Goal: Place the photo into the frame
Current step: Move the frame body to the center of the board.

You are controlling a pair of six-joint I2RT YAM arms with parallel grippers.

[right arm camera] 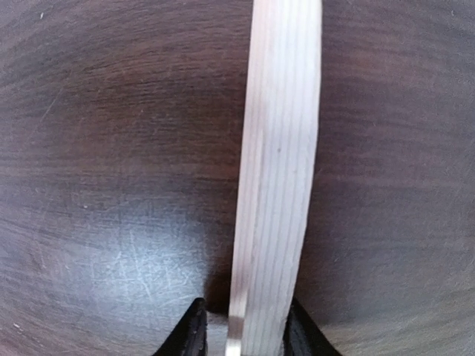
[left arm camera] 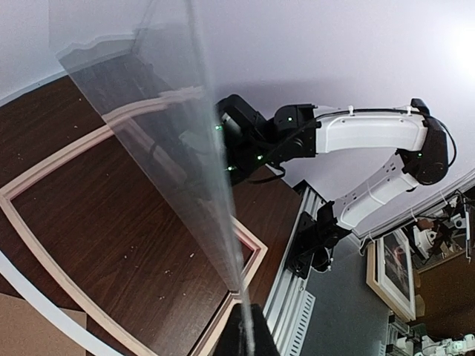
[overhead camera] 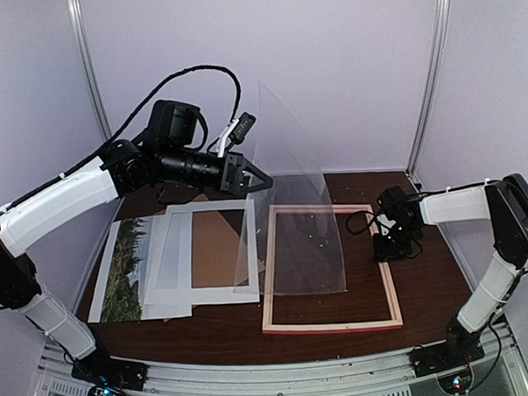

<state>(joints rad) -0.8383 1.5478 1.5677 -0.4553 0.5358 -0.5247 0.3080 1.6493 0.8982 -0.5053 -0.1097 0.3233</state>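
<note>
Frame: lies flat on the dark brown table, at 3 o'clock from the table's middle in the top view. Its pale wood side faces up, and bright pink shows along its 6 o'clock edge.
Clear sheet: stands tilted over the frame's 9 o'clock half. Its lower edge hangs above the frame, reaching out past the 9 o'clock rail, and its top leans toward 12 o'clock.
Mat: white, flat on the table just beside the frame's 9 o'clock rail.
Backing board: plain brown, showing through the mat's window.
Photo: trees and pale sky, face up at the table's 9 o'clock side. Its 3 o'clock part is tucked under the mat, well apart from the frame.
Left gripper: raised above the mat's 12 o'clock end. I have pinched fully together on the clear sheet's 9 o'clock edge and hold it up. In my wrist view the sheet's thin edge runs straight down into my fingertip.
Right gripper: low on the frame's 3 o'clock rail, toward 2 o'clock. My fingers are opening, one on each side of the rail.
</note>
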